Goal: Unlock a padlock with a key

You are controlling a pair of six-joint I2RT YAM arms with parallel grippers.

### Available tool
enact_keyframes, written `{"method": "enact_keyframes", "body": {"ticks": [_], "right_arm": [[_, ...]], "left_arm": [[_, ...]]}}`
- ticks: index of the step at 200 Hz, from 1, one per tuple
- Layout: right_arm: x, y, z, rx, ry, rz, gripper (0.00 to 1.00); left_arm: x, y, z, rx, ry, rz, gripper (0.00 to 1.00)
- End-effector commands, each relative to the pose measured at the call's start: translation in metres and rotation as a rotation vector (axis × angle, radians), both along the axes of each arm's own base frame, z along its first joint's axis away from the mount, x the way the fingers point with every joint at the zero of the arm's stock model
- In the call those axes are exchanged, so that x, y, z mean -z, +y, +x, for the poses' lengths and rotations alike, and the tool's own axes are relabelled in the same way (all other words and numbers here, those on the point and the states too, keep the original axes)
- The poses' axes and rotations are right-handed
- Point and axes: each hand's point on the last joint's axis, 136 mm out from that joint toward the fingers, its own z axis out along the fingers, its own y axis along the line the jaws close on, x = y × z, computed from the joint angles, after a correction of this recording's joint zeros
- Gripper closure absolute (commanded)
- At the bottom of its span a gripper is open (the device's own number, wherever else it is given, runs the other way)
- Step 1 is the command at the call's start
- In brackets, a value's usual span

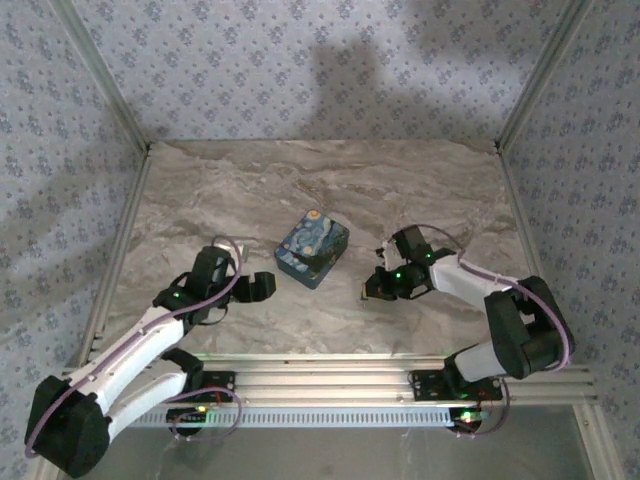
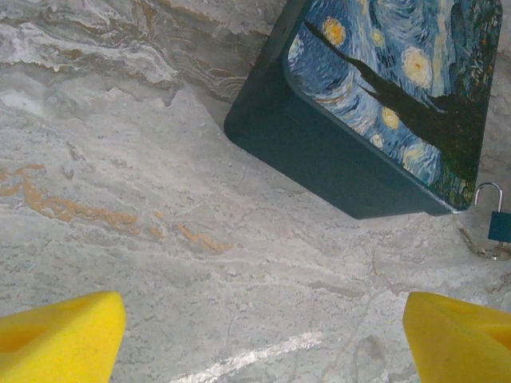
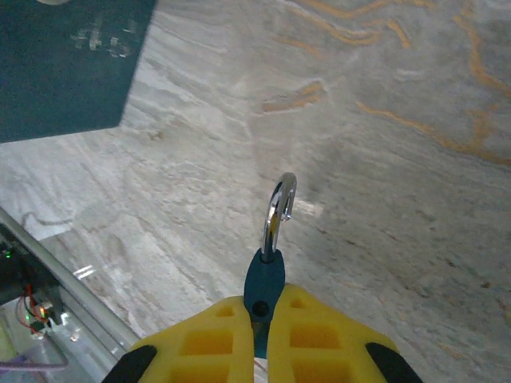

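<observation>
The padlock has a teal body and a silver shackle. My right gripper is shut on its body, low over the table, with the shackle pointing away; one shackle end looks free of the body. In the left wrist view the padlock stands upright at the far right, and a small metal key shows just below it; I cannot tell whether the key sits in the lock. My left gripper is open wide over bare table, its yellow fingers holding nothing. From above, the right gripper and left gripper flank the tin.
A dark blue tin with a starry-night lid lies between the two arms, close to the left gripper's front. The marble table has metal frame posts at its corners and a rail along the near edge.
</observation>
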Motion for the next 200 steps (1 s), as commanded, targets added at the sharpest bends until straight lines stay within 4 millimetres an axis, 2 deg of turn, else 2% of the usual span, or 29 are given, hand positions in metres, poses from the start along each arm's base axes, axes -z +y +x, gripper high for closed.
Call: {"method": "enact_keyframes", "body": {"ticks": [1,23,33,56,73,80,102,115,129,147,166,176,187,200], "right_arm": [[0.001,-0.008,0.006,-0.025,-0.009,-0.059,0.92],[0.005,-0.011,0.011,-0.02,-0.006,-0.082,0.91],[0.007,-0.013,0.013,-0.016,-0.006,-0.104,0.88],[0.003,-0.019,0.017,-0.009,-0.013,-0.144,0.69],[-0.012,-0.022,0.019,-0.006,-0.043,-0.16,0.57],[-0.02,-0.023,0.019,-0.009,-0.059,-0.159,0.54],[-0.049,-0.03,0.018,0.0,-0.122,-0.177,0.43],[-0.069,-0.038,0.019,0.019,-0.184,-0.196,0.32],[-0.096,-0.053,0.022,0.059,-0.299,-0.23,0.19],[-0.121,-0.081,0.029,0.155,-0.448,-0.312,0.13],[-0.146,-0.121,0.035,0.324,-0.633,-0.414,0.07],[-0.152,-0.141,0.037,0.413,-0.719,-0.468,0.0],[-0.159,-0.157,0.04,0.477,-0.839,-0.504,0.0],[-0.154,-0.175,0.041,0.548,-0.933,-0.562,0.0]], "left_arm": [[-0.017,-0.002,-0.002,0.003,-0.018,-0.031,0.1],[-0.02,0.0,-0.004,-0.005,-0.023,-0.04,0.09],[-0.021,0.001,-0.005,-0.006,-0.023,-0.04,0.09],[-0.025,0.003,-0.007,0.003,-0.024,-0.026,0.08],[-0.031,0.006,-0.008,0.01,-0.03,0.004,0.07],[-0.034,0.008,-0.007,0.014,-0.032,0.018,0.02],[-0.047,0.016,0.0,0.001,-0.032,0.05,0.02],[-0.056,0.025,0.008,-0.026,-0.042,0.079,0.02],[-0.063,0.039,0.02,-0.074,-0.075,0.144,0.02],[-0.071,0.057,0.038,-0.114,-0.167,0.249,0.02],[-0.077,0.078,0.056,-0.154,-0.277,0.379,0.02],[-0.079,0.091,0.063,-0.179,-0.327,0.462,0.02],[-0.078,0.102,0.069,-0.189,-0.378,0.552,0.02],[-0.073,0.115,0.076,-0.227,-0.423,0.625,0.02]]}}
